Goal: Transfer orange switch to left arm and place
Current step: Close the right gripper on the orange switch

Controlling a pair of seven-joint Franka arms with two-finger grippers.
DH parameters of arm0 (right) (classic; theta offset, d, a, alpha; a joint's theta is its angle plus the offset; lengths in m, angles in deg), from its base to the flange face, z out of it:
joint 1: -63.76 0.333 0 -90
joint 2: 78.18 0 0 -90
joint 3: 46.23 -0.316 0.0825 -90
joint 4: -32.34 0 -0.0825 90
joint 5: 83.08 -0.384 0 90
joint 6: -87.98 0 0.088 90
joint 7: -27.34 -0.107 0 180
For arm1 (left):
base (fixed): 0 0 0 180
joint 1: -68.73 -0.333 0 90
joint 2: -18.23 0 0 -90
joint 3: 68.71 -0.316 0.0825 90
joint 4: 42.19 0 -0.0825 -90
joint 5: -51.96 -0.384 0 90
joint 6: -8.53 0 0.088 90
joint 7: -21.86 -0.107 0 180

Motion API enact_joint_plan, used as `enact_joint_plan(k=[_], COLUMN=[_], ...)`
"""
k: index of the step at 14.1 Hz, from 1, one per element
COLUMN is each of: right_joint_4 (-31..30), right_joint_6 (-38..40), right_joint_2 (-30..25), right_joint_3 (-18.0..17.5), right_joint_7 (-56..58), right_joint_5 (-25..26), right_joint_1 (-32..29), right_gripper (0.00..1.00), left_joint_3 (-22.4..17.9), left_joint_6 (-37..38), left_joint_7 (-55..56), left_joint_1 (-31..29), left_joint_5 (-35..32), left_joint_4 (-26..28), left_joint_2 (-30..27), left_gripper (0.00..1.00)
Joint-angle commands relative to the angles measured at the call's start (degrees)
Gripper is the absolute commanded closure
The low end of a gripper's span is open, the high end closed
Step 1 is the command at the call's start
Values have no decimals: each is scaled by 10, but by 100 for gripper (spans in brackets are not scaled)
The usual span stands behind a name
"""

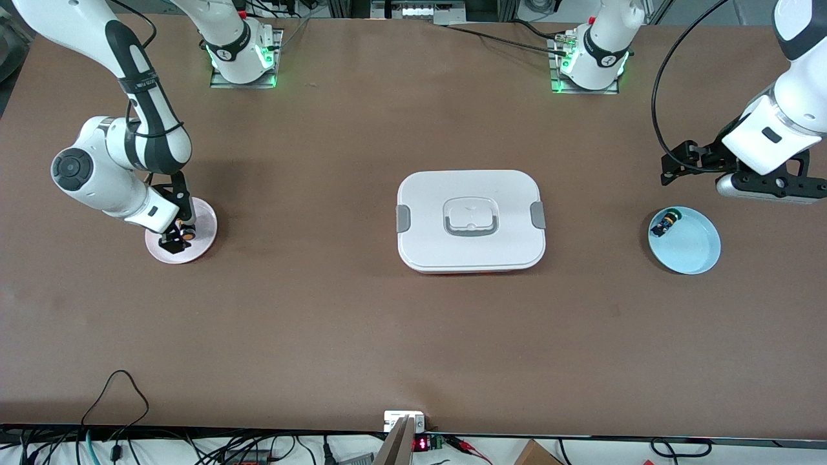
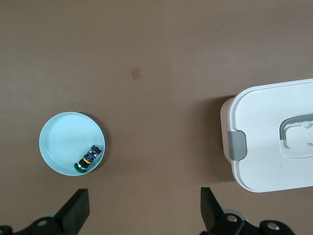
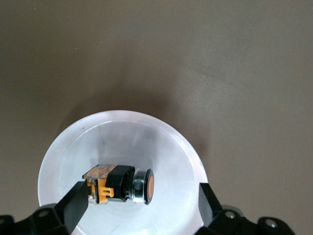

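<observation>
Currently right arm is bent down low at its end of the table, right gripper (image 1: 176,237) above the round pink plate (image 1: 201,223). Fingers spread wide either side of the tiny black push-button switch with round orange cap (image 3: 122,183), which lies on its side in that plate; neither fingertip (image 3: 77,196) touches it, so nothing gripped.

Left arm waits raised at its own end of the table, wrist tipped over, left gripper (image 1: 672,169) over bare brown tabletop (image 1: 413,336) just beside the round light-blue plate (image 1: 694,248), fingers wide apart, holding nothing. A small black switch with a green cap (image 1: 665,223) lies at that plate's rim.

Large white rounded-rectangular lidded box with grey side latches (image 1: 471,219) sits mid-table between the two plates, well apart from both.

Right wrist view shows the orange cap face and the orange-yellow terminal block; front view has the gripper covering most of the switch. Left wrist view shows both open fingertips (image 2: 76,209), blue plate (image 2: 58,147), green-capped switch (image 2: 88,158) and one box end (image 2: 266,132).
</observation>
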Motion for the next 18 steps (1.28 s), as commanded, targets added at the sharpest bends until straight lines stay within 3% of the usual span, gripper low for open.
enact_joint_plan(k=[1,8,18], right_joint_4=[-33,-50,-50], right_joint_6=[-61,-89,-96], right_joint_2=[-4,20,29], right_joint_3=[-2,-4,-12], right_joint_7=[67,94,95], right_joint_5=[3,1,-1], right_joint_1=[-5,-48,-48], right_gripper=[0,0,0], left_joint_3=[2,2,2], left_joint_6=[14,14,14], left_joint_7=[7,7,7], left_joint_1=[0,0,1], left_joint_5=[-17,-17,-17], left_joint_4=[-19,-19,-19], left_joint_2=[8,8,9], left_gripper=[0,0,0])
